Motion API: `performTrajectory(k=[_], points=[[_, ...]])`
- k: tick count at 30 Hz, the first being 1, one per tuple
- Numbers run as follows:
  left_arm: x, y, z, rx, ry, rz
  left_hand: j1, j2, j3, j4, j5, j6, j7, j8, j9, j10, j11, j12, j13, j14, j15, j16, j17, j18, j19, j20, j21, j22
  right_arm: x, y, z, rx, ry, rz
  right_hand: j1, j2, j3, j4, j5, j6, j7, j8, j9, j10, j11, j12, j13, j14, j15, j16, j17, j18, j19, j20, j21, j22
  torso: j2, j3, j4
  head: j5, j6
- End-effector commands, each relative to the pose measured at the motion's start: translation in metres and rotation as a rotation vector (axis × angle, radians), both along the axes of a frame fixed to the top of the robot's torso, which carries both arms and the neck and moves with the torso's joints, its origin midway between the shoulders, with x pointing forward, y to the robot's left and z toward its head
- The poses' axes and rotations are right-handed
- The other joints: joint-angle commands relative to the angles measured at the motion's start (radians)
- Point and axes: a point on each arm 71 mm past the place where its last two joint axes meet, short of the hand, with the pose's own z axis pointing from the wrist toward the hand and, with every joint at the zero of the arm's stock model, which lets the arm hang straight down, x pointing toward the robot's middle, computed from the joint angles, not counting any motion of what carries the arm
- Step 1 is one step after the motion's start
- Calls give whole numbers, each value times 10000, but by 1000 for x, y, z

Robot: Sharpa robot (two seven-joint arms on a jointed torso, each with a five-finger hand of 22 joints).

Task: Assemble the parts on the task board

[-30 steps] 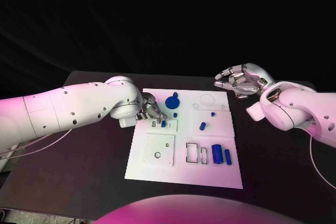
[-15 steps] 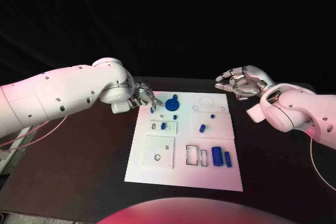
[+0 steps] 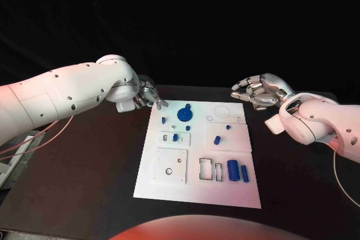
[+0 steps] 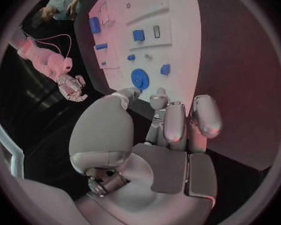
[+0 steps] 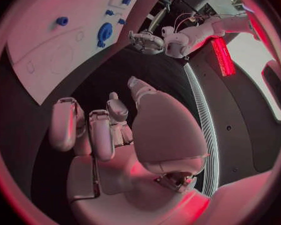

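The task board lies in the middle of the black table, with two blue cylinders lying flat toward its near right and a blue disc part near its far edge. Near the far corners, the left hand and right hand hover, fingers loosely curled, holding nothing.

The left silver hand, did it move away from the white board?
Yes. The left silver hand has pulled back over the white task board to its far left corner.
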Motion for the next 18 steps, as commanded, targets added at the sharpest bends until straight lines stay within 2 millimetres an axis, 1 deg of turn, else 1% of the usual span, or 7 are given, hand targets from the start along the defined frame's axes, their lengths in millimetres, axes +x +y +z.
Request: performTrajectory(k=[1,6,9,12,13,14,18], points=[[5,-2,-2,503,-349,-459,69,24,-84,11,13,108,-20,82,-20,169,-3,244,225,106,0,88,61,-60,190,-19,180,282,-1,2,-1,-43,40,215,39,1,20,54,22,-59,-8,44,-9,-39,4,-49,12,462,-28,-28,112,163,-73,-13,-49,274,5,-9,12,13,-13],[7,-6,-12,831,-152,-599,59,7,-123,13,-5,92,-23,83,-37,227,-8,332,296,111,-6,84,49,-76,245,-23,234,361,-1,3,-1,-41,40,227,39,1,20,54,22,-59,-8,44,-9,-39,4,-49,12,462,-28,-28,112,163,-73,-13,-49,274,12,-20,4,25,-29],[7,-9,-20,987,27,-699,-47,-13,-220,34,-50,71,-30,87,-66,291,-11,456,400,126,-9,105,69,-100,322,-28,314,480,-1,3,-1,-38,35,233,41,3,19,59,24,-56,-9,49,-9,-41,3,-53,6,460,-28,-36,100,169,-89,-14,-78,253,7,-15,-3,37,-57],[8,-11,-24,1100,109,-718,-358,8,-458,43,-243,89,-65,138,-111,339,-36,575,476,150,-28,134,95,-119,382,-41,387,588,-1,4,-1,-36,31,237,41,3,19,59,24,-56,-9,49,-9,-41,3,-53,6,460,-28,-36,100,169,-89,-14,-78,253,6,-17,-4,41,-72],[8,-12,-26,1144,131,-724,-388,19,-484,43,-264,96,-72,149,-115,357,-40,615,514,155,-32,144,106,-129,410,-43,417,637,-1,4,-1,-35,30,238,41,3,19,59,24,-56,-9,49,-9,-41,3,-53,6,460,-28,-36,100,169,-89,-14,-78,253,-2,-7,1,40,-91],[8,-12,-26,1177,152,-729,-388,19,-484,43,-264,96,-72,149,-115,357,-40,615,514,155,-32,144,106,-129,410,-43,417,637,-1,4,-1,-34,29,238,41,3,19,59,24,-56,-9,49,-9,-41,3,-53,6,460,-28,-36,100,169,-89,-14,-78,253,-5,-11,4,39,-101],[8,-11,-30,1324,304,-771,-414,35,-509,39,-284,113,-82,167,-118,374,-48,649,543,155,-36,139,99,-138,434,-45,443,679,-1,4,-1,-34,28,236,41,3,19,59,24,-56,-9,49,-9,-41,3,-53,6,460,-28,-36,100,169,-89,-14,-78,253,-10,-1,19,60,-116]])
